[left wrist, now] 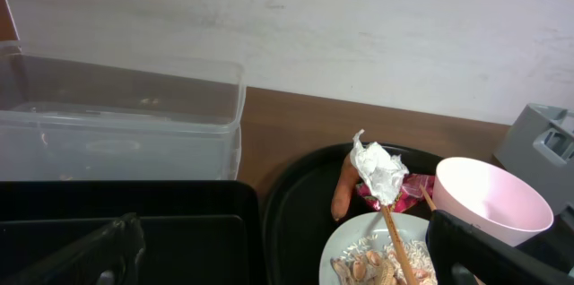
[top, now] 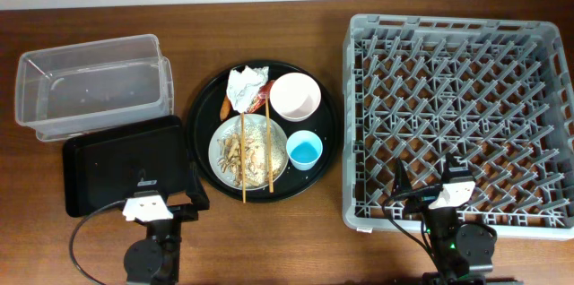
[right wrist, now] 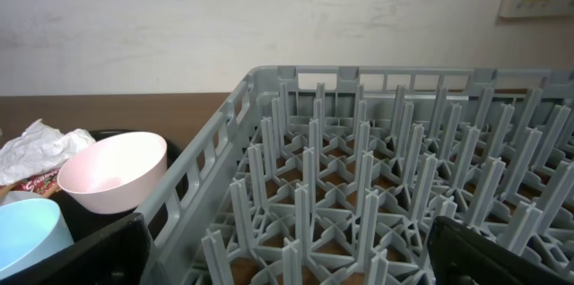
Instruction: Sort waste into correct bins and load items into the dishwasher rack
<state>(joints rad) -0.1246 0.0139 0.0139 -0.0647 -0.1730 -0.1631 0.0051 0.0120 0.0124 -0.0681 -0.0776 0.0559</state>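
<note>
Brown tabletop (top: 269, 25): round tray (top: 325, 164) (crowded) sits between black bin (top: 117, 164) and rack (top: 457, 25); both jaws spread wide.

You are looking at a brown wooden table (top: 269, 25) that is carrying four things. A clear plastic tub (top: 90, 88) is sitting far left, with a black rectangular tray (top: 117, 164) lying against its near side. A round black tray (top: 199, 119) is resting mid-table, and the grey dishwasher rack (top: 448, 23) is standing at the right.
</note>
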